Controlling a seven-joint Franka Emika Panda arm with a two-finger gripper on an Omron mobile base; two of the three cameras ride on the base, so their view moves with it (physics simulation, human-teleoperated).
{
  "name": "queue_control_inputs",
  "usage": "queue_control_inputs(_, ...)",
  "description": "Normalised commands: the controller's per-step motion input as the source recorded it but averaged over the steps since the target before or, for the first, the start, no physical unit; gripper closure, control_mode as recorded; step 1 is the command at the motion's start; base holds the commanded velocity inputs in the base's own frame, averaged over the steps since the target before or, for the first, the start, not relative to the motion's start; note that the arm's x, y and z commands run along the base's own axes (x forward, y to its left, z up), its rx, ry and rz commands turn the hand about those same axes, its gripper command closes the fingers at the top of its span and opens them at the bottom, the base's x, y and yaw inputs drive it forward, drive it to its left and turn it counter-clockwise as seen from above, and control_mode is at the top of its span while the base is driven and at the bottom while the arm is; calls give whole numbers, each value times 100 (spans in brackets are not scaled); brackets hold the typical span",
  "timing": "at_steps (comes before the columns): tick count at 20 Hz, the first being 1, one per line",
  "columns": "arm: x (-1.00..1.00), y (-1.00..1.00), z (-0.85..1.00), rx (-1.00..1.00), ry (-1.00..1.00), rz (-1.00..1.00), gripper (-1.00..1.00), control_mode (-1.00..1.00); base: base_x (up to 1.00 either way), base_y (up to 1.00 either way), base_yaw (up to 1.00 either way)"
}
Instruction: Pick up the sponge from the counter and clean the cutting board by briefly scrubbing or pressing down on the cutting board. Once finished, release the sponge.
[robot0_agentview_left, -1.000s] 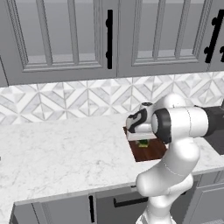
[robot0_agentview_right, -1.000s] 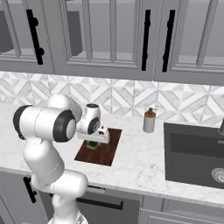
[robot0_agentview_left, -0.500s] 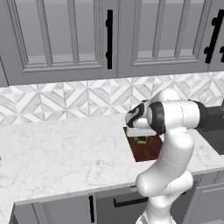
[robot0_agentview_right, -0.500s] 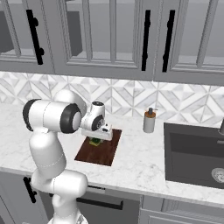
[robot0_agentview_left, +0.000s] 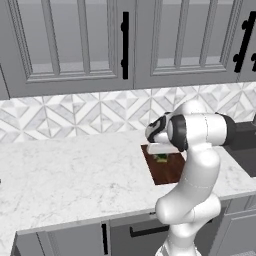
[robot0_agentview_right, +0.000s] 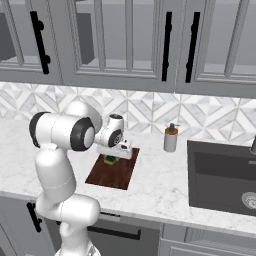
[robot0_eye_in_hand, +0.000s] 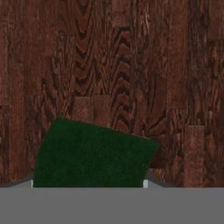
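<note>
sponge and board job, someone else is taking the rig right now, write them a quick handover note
Gripper: shut on the sponge, held low over the cutting board; contact can't be told.
Sponge: dark green scrub side faces the hand camera, over the board's far end.
Cutting board: flat on the counter, left of the soap bottle and sink.
Done: sponge picked up and brought to the board.
Left: press or scrub briefly, then release the sponge.

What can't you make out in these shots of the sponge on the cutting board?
- Jaws: in both base views the hand's body covers them; open or shut is not readable.
- Sponge: hand view cuts off its lower part at the bottom edge.
- Contact between the sponge and the cutting board: too small in the base views.
- Cutting board's near right part: left base view, behind the arm.
</note>
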Motion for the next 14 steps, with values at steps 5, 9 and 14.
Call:
queue_control_inputs(5,0,-53,-6,0,0,0,100,-100,0,0,0)
queue_control_inputs(9,0,-32,-22,0,0,0,100,-100,0,0,0)
queue_control_inputs(14,0,-3,-68,-1,0,0,100,-100,0,0,0)
